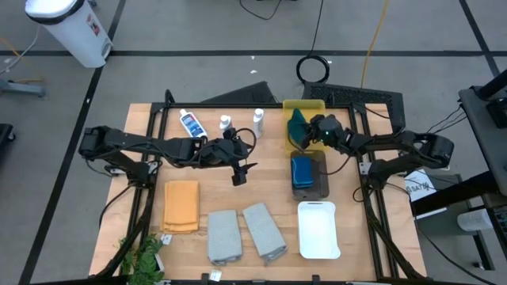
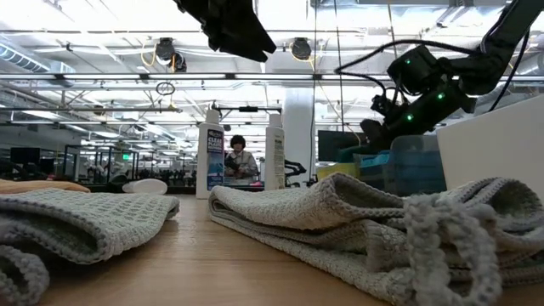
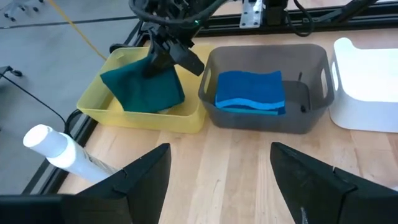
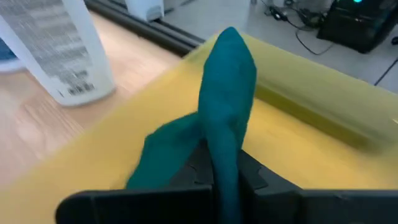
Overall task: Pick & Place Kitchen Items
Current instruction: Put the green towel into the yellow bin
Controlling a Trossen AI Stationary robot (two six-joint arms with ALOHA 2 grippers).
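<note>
Green cloth (image 3: 144,88), pinched by right claw (image 3: 163,57), in yellow tray (image 3: 112,107); blue cloths fill part of grey tray (image 3: 311,118).

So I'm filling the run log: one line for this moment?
right gripper: shut on green cloth, over yellow tray | left gripper: open, empty, mid-table

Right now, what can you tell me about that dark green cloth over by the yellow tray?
The green cloth is a soft, dark teal piece of fabric, plain and unpatterned. It is not lying flat: the right gripper is shut on it, pinching a fold so the cloth rises to a peak between the dark fingers. Its lower part drapes in loose creases down into the yellow tray, resting on the tray's floor. The grey tray with the blue cloths sits beside it, not touching the cloth.
</note>
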